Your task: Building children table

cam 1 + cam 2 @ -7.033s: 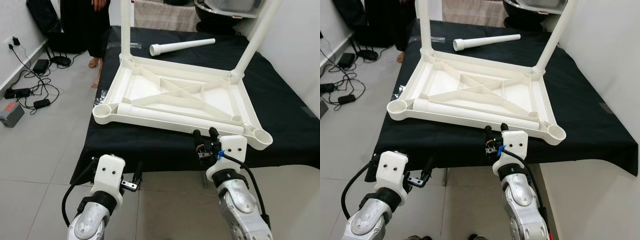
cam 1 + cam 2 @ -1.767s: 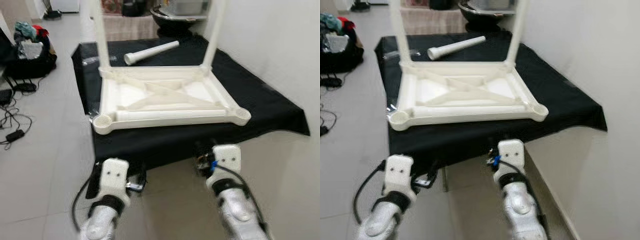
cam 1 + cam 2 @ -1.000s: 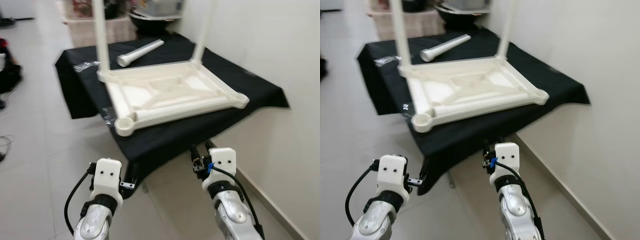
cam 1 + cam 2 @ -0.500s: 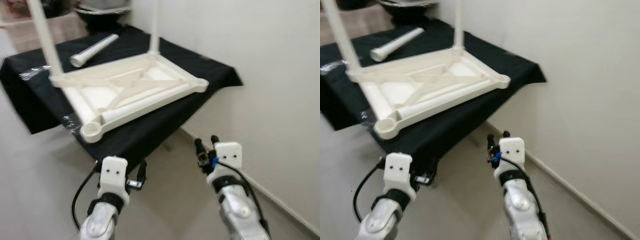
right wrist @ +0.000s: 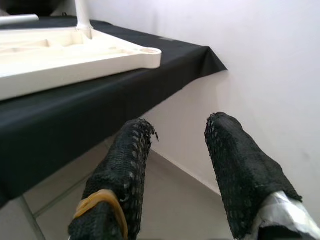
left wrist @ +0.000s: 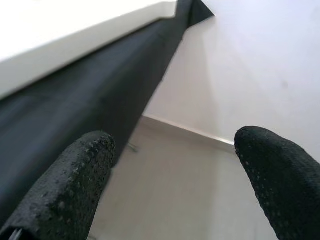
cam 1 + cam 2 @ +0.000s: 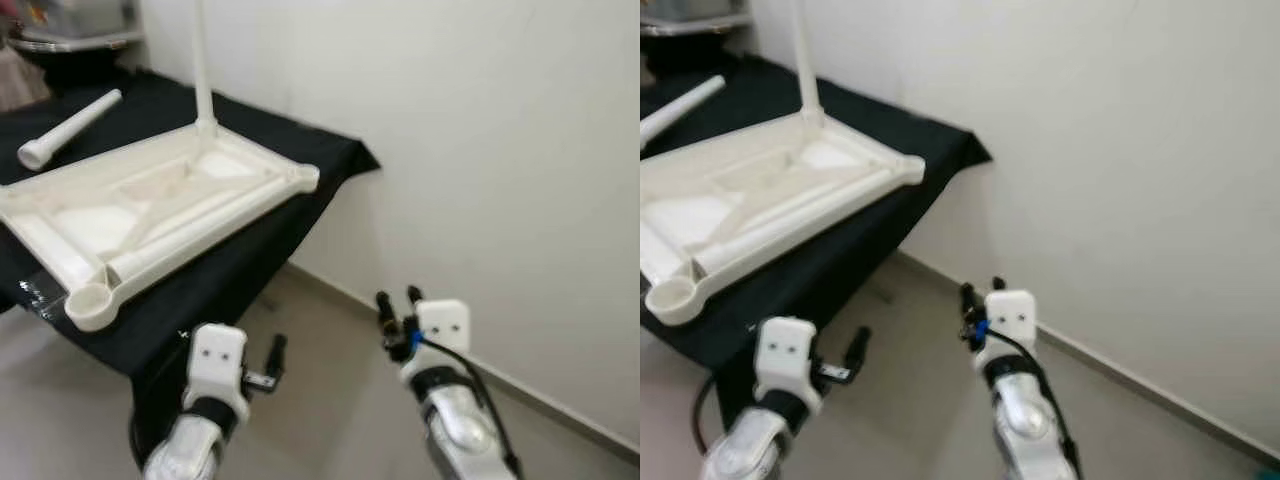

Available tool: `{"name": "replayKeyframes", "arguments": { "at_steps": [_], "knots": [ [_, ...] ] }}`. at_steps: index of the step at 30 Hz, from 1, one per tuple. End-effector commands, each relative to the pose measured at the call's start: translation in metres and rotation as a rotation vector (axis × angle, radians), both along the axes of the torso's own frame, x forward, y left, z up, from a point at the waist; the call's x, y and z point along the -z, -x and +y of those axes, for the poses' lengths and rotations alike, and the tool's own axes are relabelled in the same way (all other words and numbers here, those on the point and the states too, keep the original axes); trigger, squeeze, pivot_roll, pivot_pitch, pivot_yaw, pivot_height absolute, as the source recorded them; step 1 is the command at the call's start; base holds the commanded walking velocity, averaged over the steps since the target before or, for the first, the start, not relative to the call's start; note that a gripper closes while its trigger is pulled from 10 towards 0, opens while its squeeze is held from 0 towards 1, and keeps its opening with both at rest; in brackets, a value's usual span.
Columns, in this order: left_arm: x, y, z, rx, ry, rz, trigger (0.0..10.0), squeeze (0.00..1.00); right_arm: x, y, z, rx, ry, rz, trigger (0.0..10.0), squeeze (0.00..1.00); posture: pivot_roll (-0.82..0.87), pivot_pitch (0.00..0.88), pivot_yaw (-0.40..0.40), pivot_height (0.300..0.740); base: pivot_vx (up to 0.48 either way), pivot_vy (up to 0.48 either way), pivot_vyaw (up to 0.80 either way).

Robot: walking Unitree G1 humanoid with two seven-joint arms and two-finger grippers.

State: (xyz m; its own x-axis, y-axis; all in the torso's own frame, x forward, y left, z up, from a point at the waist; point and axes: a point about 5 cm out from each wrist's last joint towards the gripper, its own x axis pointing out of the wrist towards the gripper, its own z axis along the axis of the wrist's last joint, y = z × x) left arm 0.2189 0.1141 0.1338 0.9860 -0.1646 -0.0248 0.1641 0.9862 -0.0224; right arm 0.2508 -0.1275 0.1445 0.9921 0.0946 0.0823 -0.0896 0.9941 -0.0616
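Lying upside down on the black-draped table (image 7: pixel 330 165), the white children's tabletop (image 7: pixel 150 205) has its ribbed underside facing up, presumably so the legs can be pushed into the corner sockets. One fitted leg (image 7: pixel 201 62) stands upright at the far corner near the wall; a loose leg (image 7: pixel 68 128) lies on the cloth beyond the tabletop, and another lies along its near edge. The empty socket (image 7: pixel 88 301) at the near corner rests just inside the table's edge. Both arms are held low over the floor, off the table's near corner. The left gripper (image 6: pixel 172 165) is spread wide and holds nothing; the right gripper (image 5: pixel 175 150) is parted and likewise empty. Assembly appears incomplete.
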Motion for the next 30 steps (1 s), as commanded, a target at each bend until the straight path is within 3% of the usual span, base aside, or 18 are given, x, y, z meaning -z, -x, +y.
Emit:
{"name": "replayKeyframes", "arguments": {
  "at_steps": [1,30],
  "knots": [
    [0.0019,0.002,0.0001,0.003,-0.005,0.005,10.0,0.0,0.001,0.0001,0.0005,-0.002,0.004,0.004,10.0,0.0,0.07,0.1,-0.075,0.74,0.0,0.412,0.0],
    [0.0012,0.0023,-0.0003,0.01,-0.011,0.009,10.0,0.0,0.0013,0.0004,-0.0003,0.006,-0.006,0.007,10.0,0.0,0.08,0.104,-0.079,0.74,0.0,0.48,0.0]
  ]
}}
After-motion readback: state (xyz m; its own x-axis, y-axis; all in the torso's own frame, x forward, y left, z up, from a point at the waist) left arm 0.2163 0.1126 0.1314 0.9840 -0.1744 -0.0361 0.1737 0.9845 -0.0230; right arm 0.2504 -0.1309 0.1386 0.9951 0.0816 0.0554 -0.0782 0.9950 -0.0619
